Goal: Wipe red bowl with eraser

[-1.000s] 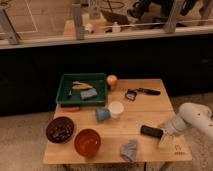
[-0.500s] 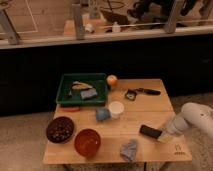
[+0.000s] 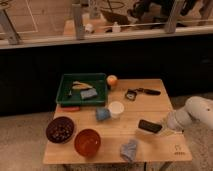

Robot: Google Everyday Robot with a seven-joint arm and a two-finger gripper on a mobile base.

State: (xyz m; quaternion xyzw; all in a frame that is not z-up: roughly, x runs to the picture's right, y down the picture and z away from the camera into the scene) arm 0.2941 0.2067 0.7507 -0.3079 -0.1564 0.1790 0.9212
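The red bowl [image 3: 87, 142] stands near the table's front left, glossy and empty. Toward the right of the table lies the eraser [image 3: 149, 126], a small black block. My gripper [image 3: 162, 127] reaches in from the right on a white arm and is shut on the eraser's right end, low over the wood. About a bowl's width of bare table separates the eraser from the red bowl.
A dark brown bowl [image 3: 60, 129] sits left of the red bowl. A grey-blue cloth [image 3: 129, 149] lies at the front edge. A white cup [image 3: 116, 108], a blue block [image 3: 102, 114], a green tray [image 3: 66, 82], an orange ball [image 3: 112, 80] and a black tool [image 3: 141, 92] stand further back.
My gripper has closed onto the eraser's right end. The arm has shifted slightly, and the eraser sits a touch higher in the view.
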